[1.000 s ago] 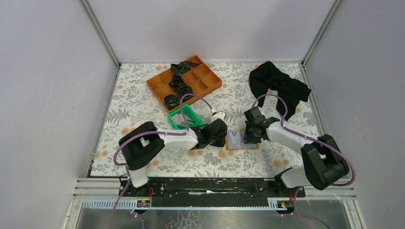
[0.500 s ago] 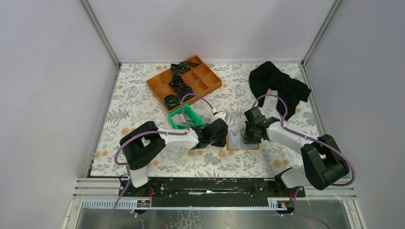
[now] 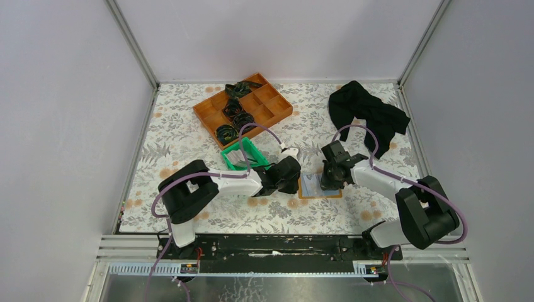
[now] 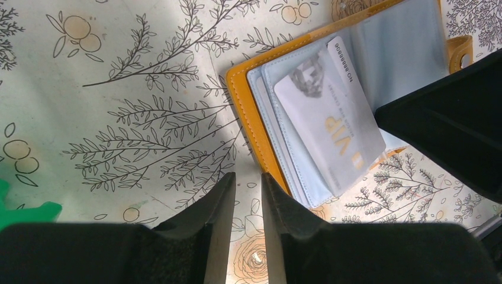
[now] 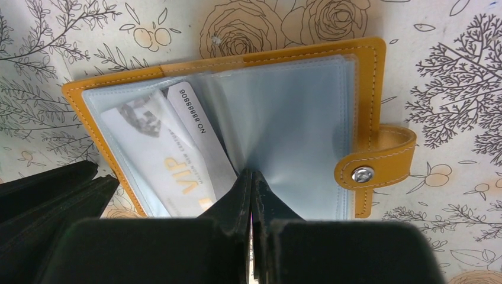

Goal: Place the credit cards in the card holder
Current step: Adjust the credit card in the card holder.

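As we look at the middle of the overhead view, the left gripper (image 4: 247, 177) hangs empty, jaws a sliver apart, just beside the open wallet (image 3: 313, 186). Our right gripper (image 5: 251, 176) is closed, tips at the wallet's fold next to a tilted card (image 5: 171, 157). Farther back sits a green bin (image 3: 255, 151).

Card holder (image 5: 367, 65): orange-tan cover, pale blue-grey sleeves. Credit card (image 4: 331, 118): whitish-grey with gold "VIP" lettering. Table cover (image 4: 118, 89): white, printed with grey branches and orange fruit; bin (image 3: 258, 150) green, compartment tray (image 3: 272, 94) orange, cloth (image 3: 368, 113) black.
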